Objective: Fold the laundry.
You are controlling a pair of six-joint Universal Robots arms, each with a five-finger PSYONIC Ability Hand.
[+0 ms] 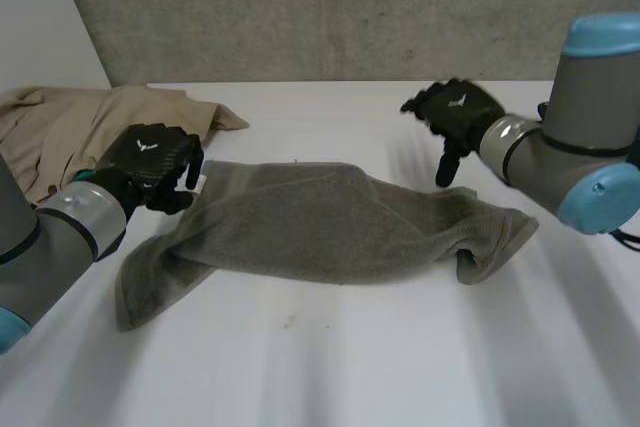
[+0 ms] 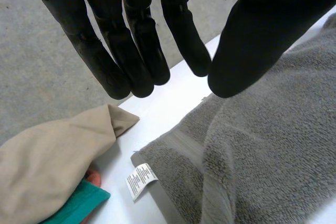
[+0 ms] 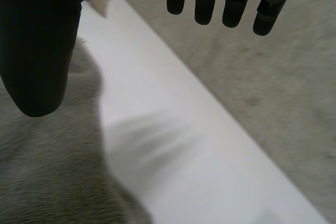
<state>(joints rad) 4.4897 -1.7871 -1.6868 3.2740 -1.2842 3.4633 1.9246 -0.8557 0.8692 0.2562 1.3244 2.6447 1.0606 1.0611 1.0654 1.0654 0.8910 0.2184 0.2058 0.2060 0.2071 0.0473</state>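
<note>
Grey towel (image 1: 330,222) lies rumpled mid-table (image 1: 330,367) between my hands. Left hand (image 1: 155,162) spread, empty, at its far-left corner; right hand (image 1: 455,112) slack, empty, above its right end. My left wrist camera adds a white label (image 2: 140,179) and teal cloth (image 2: 79,203) under a beige shirt (image 2: 47,161).

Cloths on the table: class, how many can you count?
4: a grey towel in the middle, a beige garment at the far left, and a teal and an orange-red cloth under the beige one. More may hide there.
</note>
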